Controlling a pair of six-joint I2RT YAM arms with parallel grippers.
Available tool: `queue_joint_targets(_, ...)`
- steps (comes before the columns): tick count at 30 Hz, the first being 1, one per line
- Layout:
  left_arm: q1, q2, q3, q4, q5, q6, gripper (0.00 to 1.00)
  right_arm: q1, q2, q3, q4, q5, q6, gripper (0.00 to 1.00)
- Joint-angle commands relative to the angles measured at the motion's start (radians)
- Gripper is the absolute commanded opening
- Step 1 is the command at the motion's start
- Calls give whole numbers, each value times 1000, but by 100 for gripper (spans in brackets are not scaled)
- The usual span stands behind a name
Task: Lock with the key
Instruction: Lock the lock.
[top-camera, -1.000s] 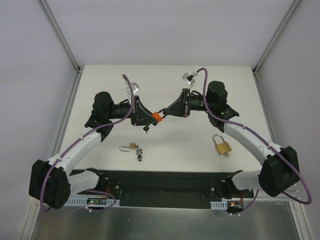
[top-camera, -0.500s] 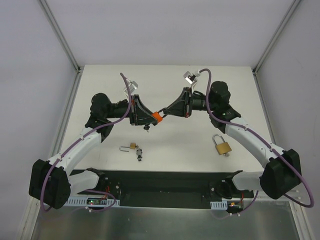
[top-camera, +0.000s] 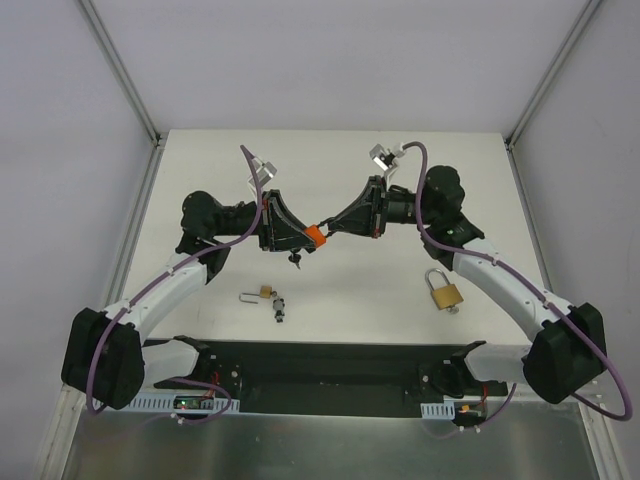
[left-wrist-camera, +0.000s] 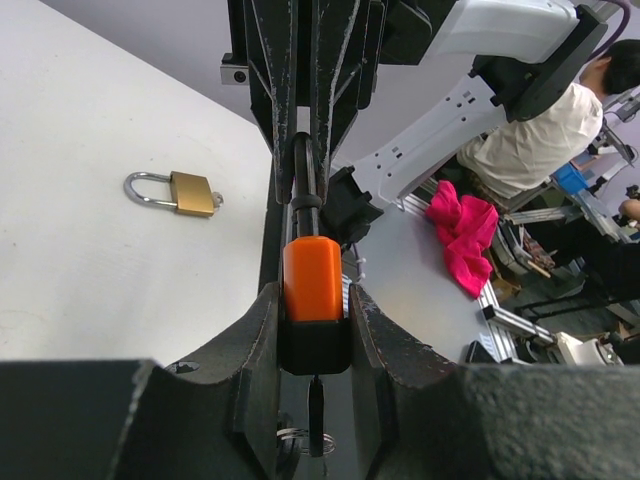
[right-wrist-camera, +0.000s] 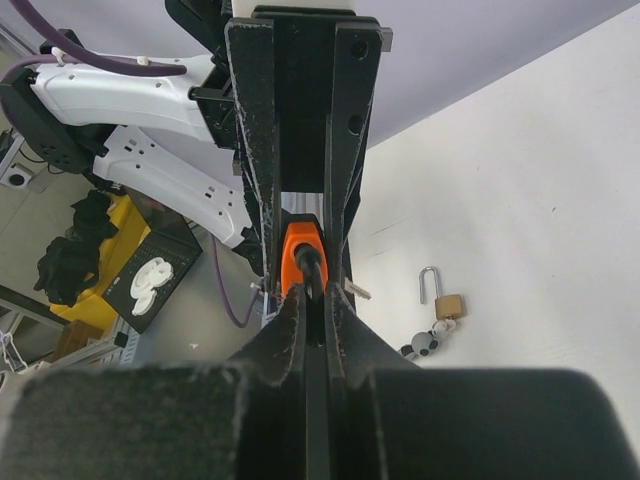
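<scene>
Orange padlock is held in the air above the tabletop, between the two arms. Its body is clamped by the left fingers, and its shackle is pinched by the right fingers. A key is seen hanging beneath it. A brass padlock is laid on the right, a smaller padlock near the front.

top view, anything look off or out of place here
Nothing stands out. The orange padlock is held off the table between the left gripper and right gripper, as the task needs. The small brass padlock and the larger brass padlock lie flat on the table, well apart, nothing visibly damaged.
</scene>
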Motion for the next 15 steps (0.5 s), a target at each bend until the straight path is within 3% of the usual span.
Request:
queue_joint_targets(1, -24, -15, 39, 208, -24, -31, 0, 22, -11, -34, 1, 10, -37, 1)
queue_joint_targets(15, -24, 3, 39, 137, -129, 56, 0, 46, 3, -54, 1, 29, -5, 1)
